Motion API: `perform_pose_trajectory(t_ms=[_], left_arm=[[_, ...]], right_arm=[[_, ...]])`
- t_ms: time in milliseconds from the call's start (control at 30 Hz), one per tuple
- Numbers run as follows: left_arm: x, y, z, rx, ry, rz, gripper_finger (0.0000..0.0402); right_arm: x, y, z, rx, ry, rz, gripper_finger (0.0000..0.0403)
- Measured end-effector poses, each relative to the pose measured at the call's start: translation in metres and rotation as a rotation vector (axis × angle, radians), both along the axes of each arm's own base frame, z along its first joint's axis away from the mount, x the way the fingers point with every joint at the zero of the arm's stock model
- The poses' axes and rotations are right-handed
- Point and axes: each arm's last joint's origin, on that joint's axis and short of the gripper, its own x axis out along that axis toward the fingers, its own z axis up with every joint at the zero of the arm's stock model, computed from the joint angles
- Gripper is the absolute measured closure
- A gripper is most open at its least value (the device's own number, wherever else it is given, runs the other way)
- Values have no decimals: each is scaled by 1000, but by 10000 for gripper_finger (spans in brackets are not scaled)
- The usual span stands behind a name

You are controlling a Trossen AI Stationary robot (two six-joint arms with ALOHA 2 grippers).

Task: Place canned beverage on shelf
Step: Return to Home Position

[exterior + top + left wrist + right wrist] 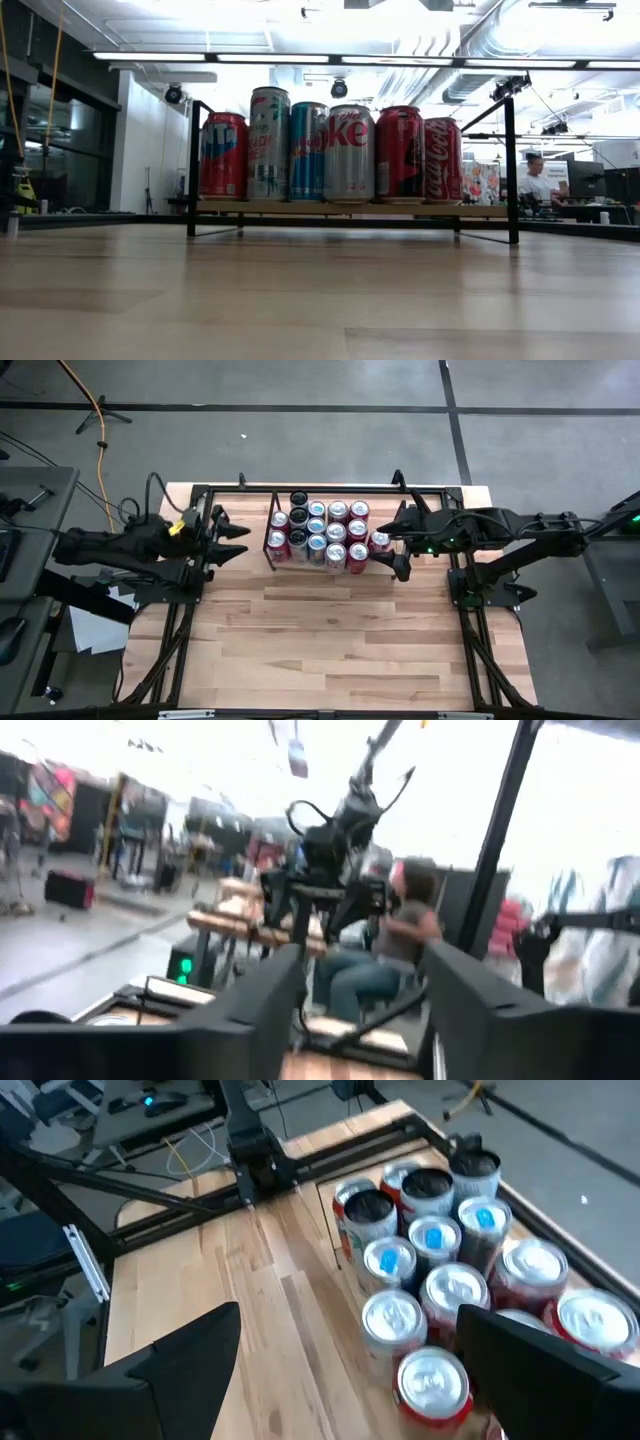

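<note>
The shelf, a low black rod rack, stands at the table's far middle with several upright cans on its top. A red can stands at the right end of the group and also shows in the right wrist view. My right gripper is open at the shelf's right end. Its fingers are close to that red can, and I cannot tell whether one touches it. My left gripper is open and empty, just left of the shelf, and also shows in the left wrist view.
Black rail frames run along the table's left and right sides and its far edge. Bare wooden table lies in front of the shelf. A person sits in the room beyond the table.
</note>
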Motion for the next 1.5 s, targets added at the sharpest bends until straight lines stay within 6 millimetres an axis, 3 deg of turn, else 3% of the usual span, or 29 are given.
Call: perform_pose_trajectory(t_ms=[200, 333, 500, 667, 800, 900, 1000, 1100, 1167, 1300, 1500], left_arm=[[-22, 3, -63, -42, -160, 35, 378], [-33, 5, -96, -103, -243, 45, 385], [-38, 7, -130, -141, -223, 86, 399], [-40, 7, -134, -133, -175, 79, 400], [-40, 7, -134, -134, -180, 87, 396], [-40, 7, -135, -141, -170, 88, 394], [-39, 7, -136, -140, -156, 89, 394], [-39, 7, -137, -139, -144, 90, 394], [-39, 7, -138, -139, -142, 90, 394], [-38, 7, -139, -137, -130, 90, 394], [-38, 7, -139, -137, -129, 90, 394]], right_arm=[[-6, -3, -9, 76, 83, -115, 45], [-9, -4, -12, 146, 96, -217, 45], [-11, -4, -16, 158, 141, -198, 45], [-21, -3, -26, 149, 286, -204, 58], [-34, 1, -34, 103, 437, -171, 104], [-50, 6, -43, 62, 473, -109, 169], [-73, 10, -66, 78, 442, -44, 256], [-98, 9, -93, 154, 336, -5, 352], [-109, 8, -106, 177, 196, 51, 389], [-119, -1, -126, 120, -88, 81, 380], [-131, -13, -177, 110, -172, 75, 398]])
